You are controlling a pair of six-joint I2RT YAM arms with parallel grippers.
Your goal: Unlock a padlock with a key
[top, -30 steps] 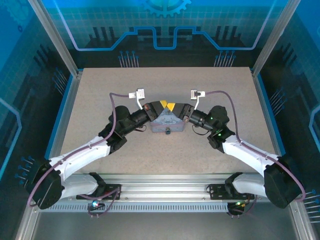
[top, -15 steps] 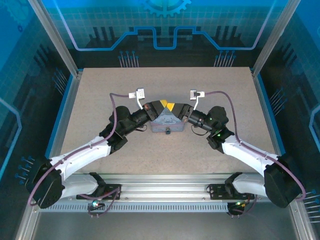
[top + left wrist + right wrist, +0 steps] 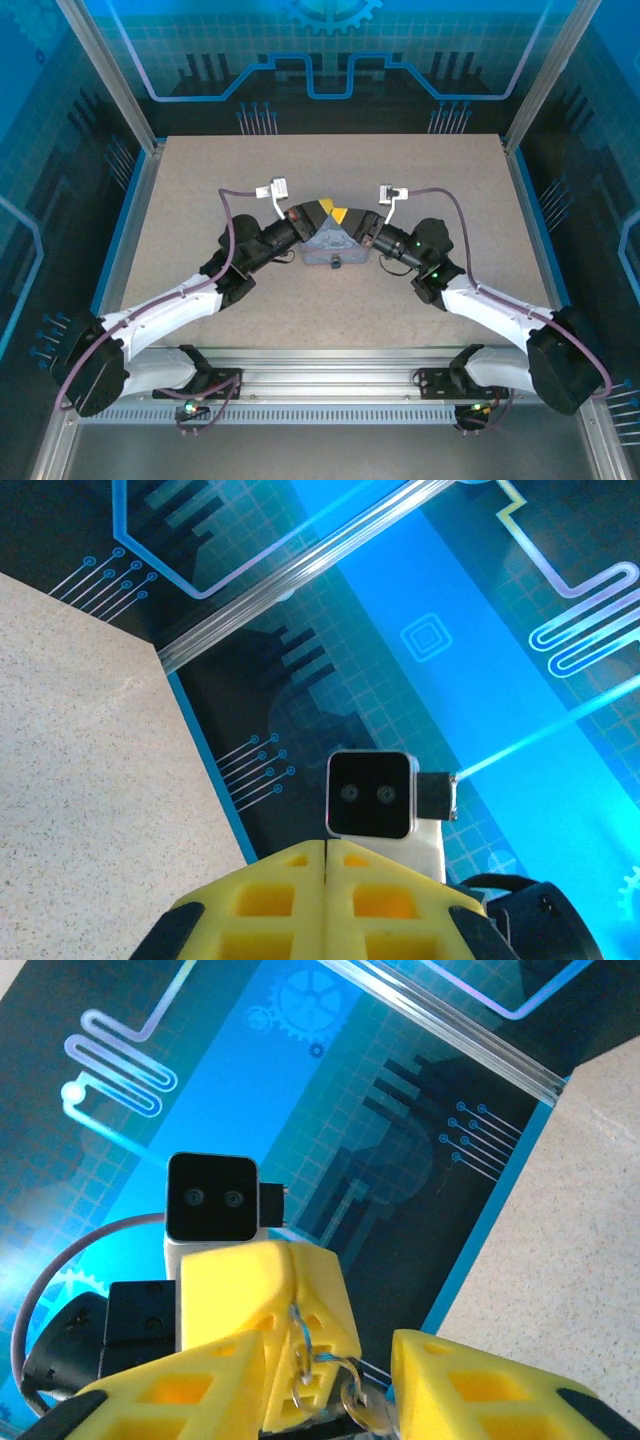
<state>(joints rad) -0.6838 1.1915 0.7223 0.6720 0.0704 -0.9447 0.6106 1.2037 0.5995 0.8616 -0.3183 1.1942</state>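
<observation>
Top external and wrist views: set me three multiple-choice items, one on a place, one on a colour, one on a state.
1. On the table, the tin box lies: A at the far left corner; B at the middle, where left gripper and right gripper meet; C at the near right corner.
2. The left gripper's fingers are: A red; B green; C yellow.
3. The left gripper is: A shut; B half open; C wide open.
Key: B, the top external view shows it there; C, left wrist view; A, fingers pressed along one seam.
</observation>
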